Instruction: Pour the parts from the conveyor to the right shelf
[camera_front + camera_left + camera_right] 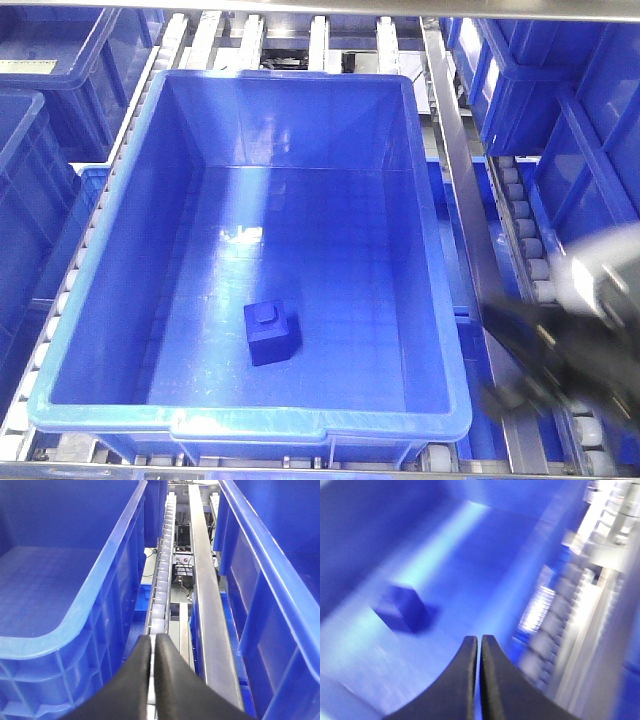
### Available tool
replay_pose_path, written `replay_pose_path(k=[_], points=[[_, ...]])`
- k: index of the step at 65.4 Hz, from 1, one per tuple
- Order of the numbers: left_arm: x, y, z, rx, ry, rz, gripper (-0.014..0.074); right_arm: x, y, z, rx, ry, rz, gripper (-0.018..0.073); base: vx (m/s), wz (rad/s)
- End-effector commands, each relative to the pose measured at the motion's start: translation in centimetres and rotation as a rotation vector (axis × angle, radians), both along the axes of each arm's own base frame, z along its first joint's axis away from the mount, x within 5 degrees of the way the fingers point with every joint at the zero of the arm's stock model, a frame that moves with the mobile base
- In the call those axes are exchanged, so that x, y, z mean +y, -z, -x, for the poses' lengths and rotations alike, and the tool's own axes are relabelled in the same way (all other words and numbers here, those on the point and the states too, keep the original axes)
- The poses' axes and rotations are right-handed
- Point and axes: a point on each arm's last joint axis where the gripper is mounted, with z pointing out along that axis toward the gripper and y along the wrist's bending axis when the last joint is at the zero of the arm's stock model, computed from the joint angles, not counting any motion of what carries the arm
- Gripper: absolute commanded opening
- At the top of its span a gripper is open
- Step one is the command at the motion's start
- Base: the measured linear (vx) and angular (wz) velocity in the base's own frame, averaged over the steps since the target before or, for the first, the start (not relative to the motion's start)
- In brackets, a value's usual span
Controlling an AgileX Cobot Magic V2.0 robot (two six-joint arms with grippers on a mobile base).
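Right gripper (478, 645) pressed together, empty, blurred beside bin (440, 300); left gripper (153, 645) pressed together too. Block (271, 331) lying in bin on shelf (455, 130). Pour looks done; next likely pulling clear.

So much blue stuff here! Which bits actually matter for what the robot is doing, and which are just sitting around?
Part of the job:
- small blue block, lying in the big bin
- big blue bin holding it
- shelf roller rails
- right gripper, shut, empty

Just nearby:
- neighbouring blue bins
- left gripper, shut, empty
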Motion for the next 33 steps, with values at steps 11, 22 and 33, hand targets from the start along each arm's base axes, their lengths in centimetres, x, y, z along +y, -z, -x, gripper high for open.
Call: replay_pose_path(k=[11, 22, 33], points=[[-0.06, -1.39, 0.06, -0.105, 0.007, 0.008, -0.0006, -0.20, -1.76, 0.22, -0.114, -0.003, -0.047, -0.0005, 0.00, 0.00], [-0.06, -1.39, 0.06, -0.105, 0.007, 0.008, -0.0006, -0.22, -1.70, 0.24, -0.108, -0.003, -0.043, -0.0005, 0.00, 0.00], [-0.06, -1.39, 0.06, -0.105, 0.007, 0.008, -0.0006, -0.16, -1.97, 0.17, -0.135, -0.005, -0.058, -0.0005, 0.00, 0.00]])
